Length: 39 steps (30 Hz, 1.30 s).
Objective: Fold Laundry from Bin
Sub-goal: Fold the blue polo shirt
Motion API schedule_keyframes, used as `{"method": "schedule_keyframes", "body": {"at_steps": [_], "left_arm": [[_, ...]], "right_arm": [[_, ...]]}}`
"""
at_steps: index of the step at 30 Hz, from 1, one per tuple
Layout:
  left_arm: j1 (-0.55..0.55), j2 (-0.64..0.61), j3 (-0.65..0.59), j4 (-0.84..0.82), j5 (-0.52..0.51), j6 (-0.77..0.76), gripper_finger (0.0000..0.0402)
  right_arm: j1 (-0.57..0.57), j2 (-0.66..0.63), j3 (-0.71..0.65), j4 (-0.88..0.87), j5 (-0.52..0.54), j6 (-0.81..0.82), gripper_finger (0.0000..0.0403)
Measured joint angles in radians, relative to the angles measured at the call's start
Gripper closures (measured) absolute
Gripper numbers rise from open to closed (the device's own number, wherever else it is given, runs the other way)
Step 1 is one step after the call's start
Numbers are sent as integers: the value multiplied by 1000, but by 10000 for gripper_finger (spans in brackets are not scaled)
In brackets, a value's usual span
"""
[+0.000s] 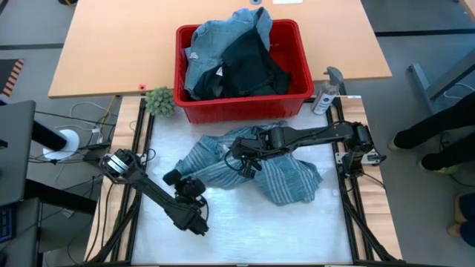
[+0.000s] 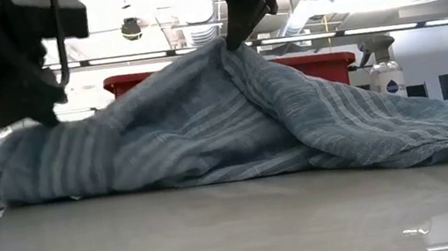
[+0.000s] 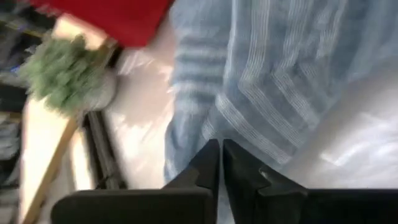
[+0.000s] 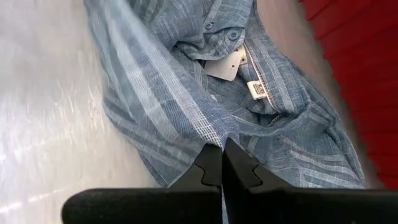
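Note:
The blue-grey white-striped shirt lies crumpled on the white table top in front of the red bin. The bin holds light blue denim pieces and dark garments. My right gripper is shut on the middle of the shirt and holds it up in a peak. My left gripper is shut over the shirt's left edge, and its closed fingers show in the left wrist view. My left gripper has its closed fingertips over the shirt's left edge, slanting down from the near left. They hold no cloth. The shirt's left end rests on the table. My right gripper pinches a bunched fold near the shirt's middle, slanting down from above. That fold is lifted into a peak. The cloth slopes down from it on both sides to the table, drawn fairly taut near the fingers.
A small green plant stands by the bin's left near corner and a pump bottle by its right one. A wooden table lies behind. A person's legs show at the right.

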Motion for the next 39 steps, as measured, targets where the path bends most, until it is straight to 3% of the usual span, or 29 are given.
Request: {"method": "schedule_keyframes", "body": {"at_steps": [6,9,13,20,30,35,39], "left_arm": [[3,-177,14,-3,-83,-41,401],[-14,-266,6,112,-153,-86,401],[-57,-297,5,271,-228,54,401],[-116,-165,4,344,-192,331,389],[-50,-104,3,165,-8,192,282],[-63,-104,20,322,-20,215,271],[-103,-104,90,320,-17,277,271]], "right_arm": [[0,0,0,-5,0,-11,383],[-1,0,0,0,0,-12,383],[-1,0,0,1,0,-14,383],[-2,0,0,2,0,-22,383],[-3,0,0,3,-1,-41,383],[-15,0,0,-2,-4,-40,383],[-16,0,0,-3,-4,-45,383]]}}
